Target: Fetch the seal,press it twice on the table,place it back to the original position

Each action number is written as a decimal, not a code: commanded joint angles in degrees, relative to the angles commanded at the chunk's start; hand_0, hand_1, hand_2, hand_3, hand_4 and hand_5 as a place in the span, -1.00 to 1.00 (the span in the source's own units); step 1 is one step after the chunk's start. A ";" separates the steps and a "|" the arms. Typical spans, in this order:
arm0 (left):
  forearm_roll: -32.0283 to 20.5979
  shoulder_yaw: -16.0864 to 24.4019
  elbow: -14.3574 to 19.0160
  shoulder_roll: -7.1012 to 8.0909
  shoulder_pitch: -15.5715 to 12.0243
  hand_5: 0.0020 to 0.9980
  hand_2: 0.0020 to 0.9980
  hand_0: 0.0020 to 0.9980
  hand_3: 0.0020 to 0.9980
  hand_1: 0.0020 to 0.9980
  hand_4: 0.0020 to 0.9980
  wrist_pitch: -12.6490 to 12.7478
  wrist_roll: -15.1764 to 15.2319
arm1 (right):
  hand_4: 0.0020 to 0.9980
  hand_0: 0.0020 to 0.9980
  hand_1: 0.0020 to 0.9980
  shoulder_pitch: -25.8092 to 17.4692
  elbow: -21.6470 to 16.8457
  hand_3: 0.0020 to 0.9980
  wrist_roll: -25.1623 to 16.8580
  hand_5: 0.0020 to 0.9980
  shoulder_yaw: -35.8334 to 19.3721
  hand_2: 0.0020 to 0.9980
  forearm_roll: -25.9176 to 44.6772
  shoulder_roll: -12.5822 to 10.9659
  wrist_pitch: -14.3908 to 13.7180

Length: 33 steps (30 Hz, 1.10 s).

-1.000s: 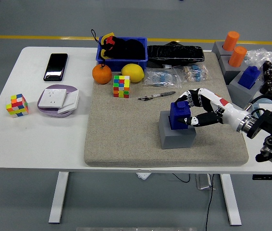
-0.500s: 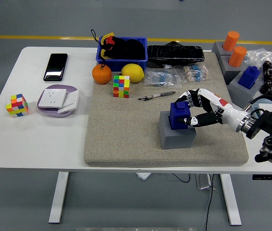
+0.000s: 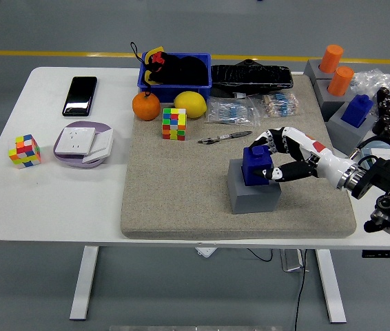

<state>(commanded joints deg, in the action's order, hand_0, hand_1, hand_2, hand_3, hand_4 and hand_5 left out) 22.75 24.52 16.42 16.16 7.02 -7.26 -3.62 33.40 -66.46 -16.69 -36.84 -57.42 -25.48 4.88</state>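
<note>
Head view: a white table [image 3: 50, 207] is standing on a grey floor crossed by a yellow line behind the far edge. A beige mat [image 3: 181, 186] is covering the middle and right of the top.

The right hand [image 3: 284, 155] is reaching in from the right edge, its fingers [image 3: 267, 141] opening around the blue seal [image 3: 257, 164], which is sitting on a grey base [image 3: 252, 193] towards the mat's near right.

Two cubes are lying out: one [image 3: 173, 123] on the mat near the far edge, one [image 3: 25, 151] by the left edge. One orange [image 3: 146, 105] and one lemon [image 3: 190, 103] are sitting before a blue bin [image 3: 174, 84]. One pen [image 3: 224, 137], one phone [image 3: 80, 95] and one socket [image 3: 84, 143] are showing too. At the far right corner, two orange seals [image 3: 335, 69] and one more blue seal [image 3: 357, 108] are standing on grey bases.
</note>
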 joint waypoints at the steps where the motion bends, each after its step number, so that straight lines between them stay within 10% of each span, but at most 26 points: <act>1: 0.01 0.03 0.00 0.01 0.01 -0.03 0.47 0.59 0.55 0.50 0.61 0.00 0.00 | 0.87 0.17 0.12 0.00 -0.01 0.10 0.04 -1.00 -0.03 0.10 -0.04 0.01 -0.04; 25: -0.09 -0.03 0.04 -0.02 0.07 -0.03 0.47 0.58 0.55 0.50 0.61 -0.03 -0.03 | 1.00 0.51 0.53 0.21 -0.38 0.56 0.47 -1.00 0.13 0.57 -0.38 0.11 0.08; 26: -0.10 -0.04 0.02 -0.02 0.09 -0.03 0.47 0.59 0.55 0.50 0.61 -0.03 -0.03 | 1.00 0.74 0.70 0.23 -0.42 0.70 0.51 -0.58 0.12 0.73 -0.47 0.09 0.12; 33: -0.18 -0.08 -0.01 0.03 0.08 -0.03 0.47 0.59 0.55 0.49 0.61 -0.02 -0.04 | 1.00 0.90 0.83 0.30 -0.93 0.80 1.20 -0.32 -0.15 0.83 -0.08 -0.12 1.07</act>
<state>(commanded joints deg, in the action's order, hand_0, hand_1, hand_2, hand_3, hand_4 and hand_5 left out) 22.56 24.44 16.41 16.19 7.10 -7.28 -3.66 33.70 -67.39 -15.50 -36.99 -57.50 -25.60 5.95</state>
